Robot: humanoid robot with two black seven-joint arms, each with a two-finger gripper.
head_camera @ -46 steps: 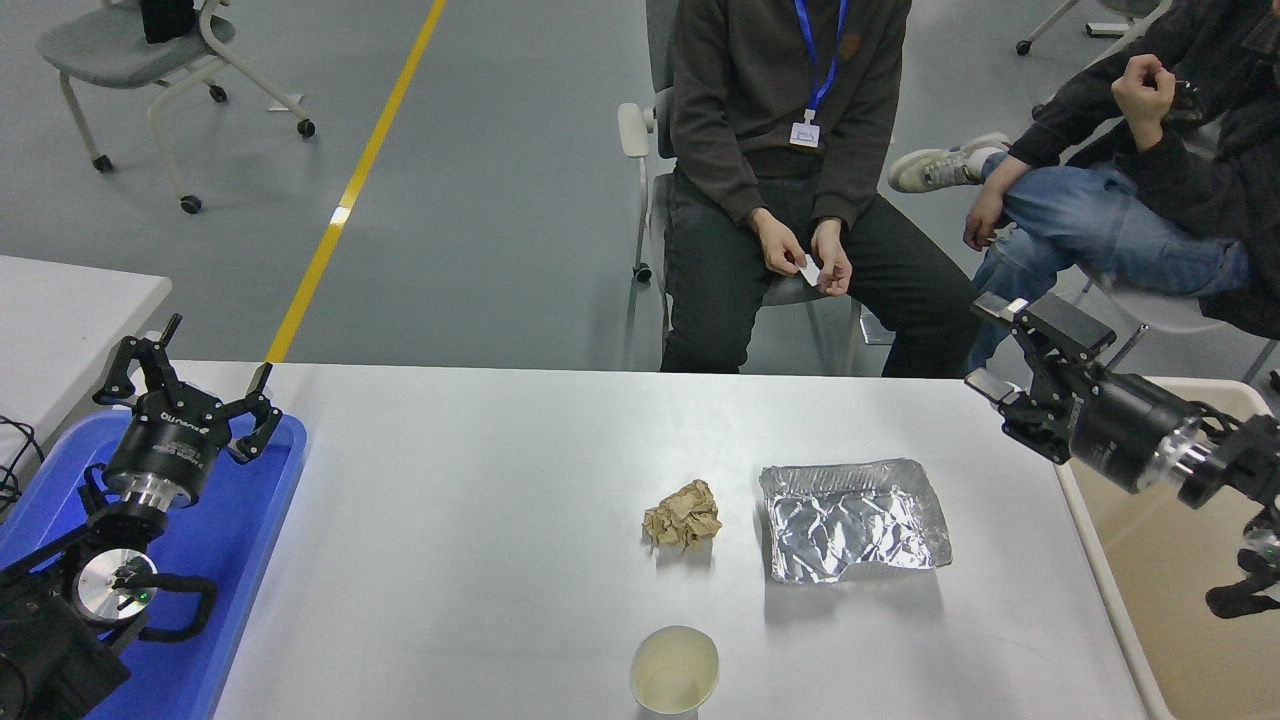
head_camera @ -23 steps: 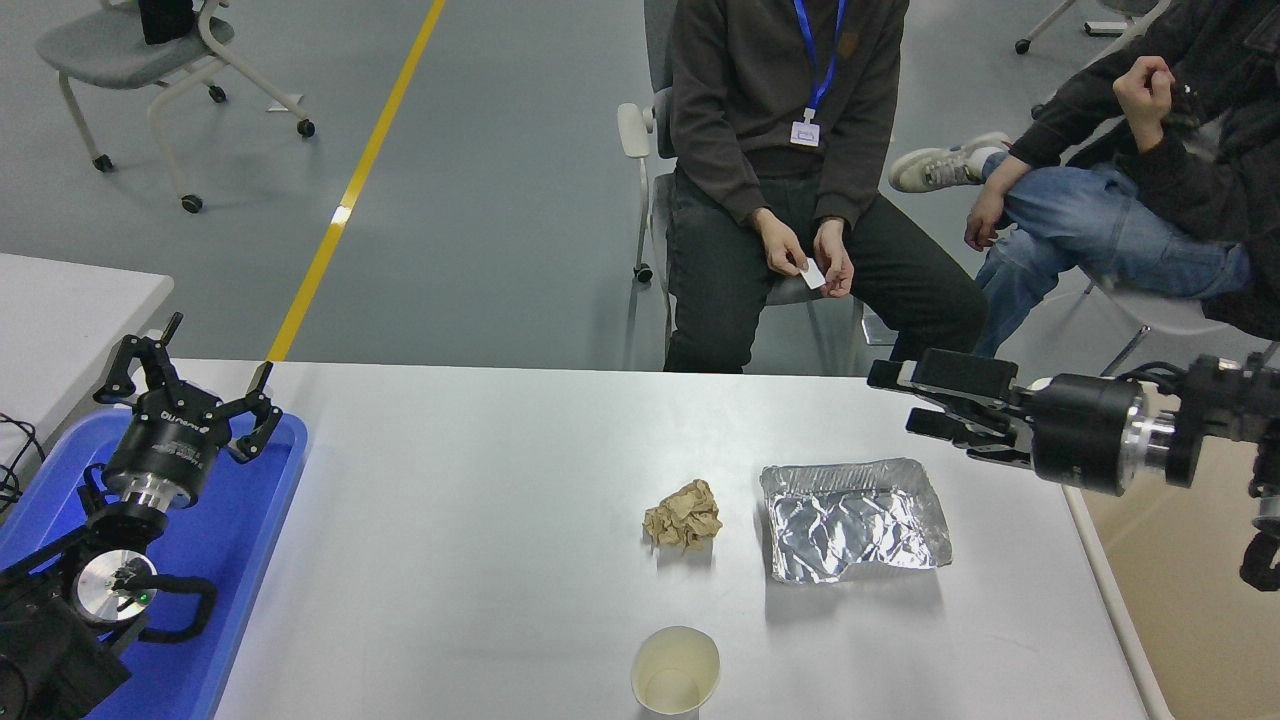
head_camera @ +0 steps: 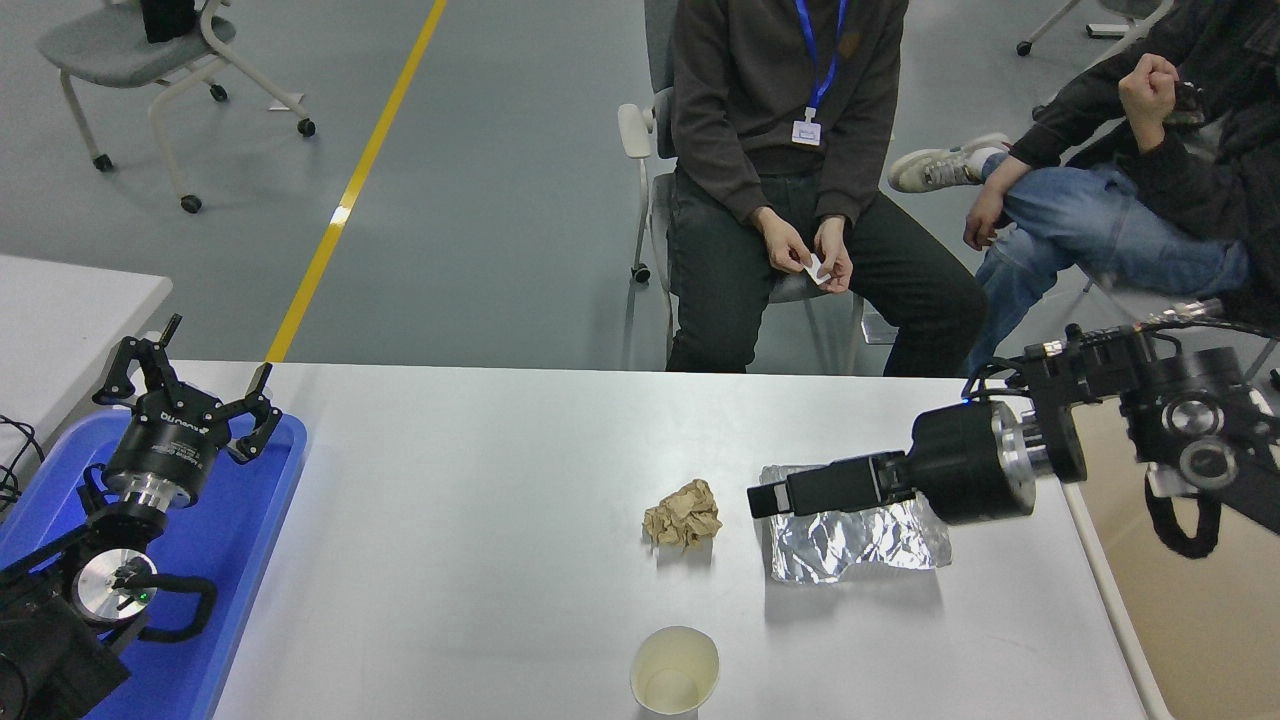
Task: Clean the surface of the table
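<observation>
My right gripper (head_camera: 765, 498) reaching in from the right above the table surface (head_camera: 480, 560), over the foil tray (head_camera: 860, 535), fingers seen edge-on so I cannot tell their spread, crumpled brown paper (head_camera: 682, 514) just beside its tip, paper cup (head_camera: 675, 670) nearer me, my left gripper (head_camera: 190, 385) splaying open over the blue tray (head_camera: 230, 560).

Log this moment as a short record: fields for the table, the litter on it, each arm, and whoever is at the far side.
table surface: white, with three pieces of litter
crumpled brown paper: near the middle
foil tray: right of the paper, dented
paper cup: upright at the near edge, looks empty
right gripper: reaching in from the right over the foil tray's far left corner
left gripper: open, parked over the blue tray
people: two seated at the far side
</observation>
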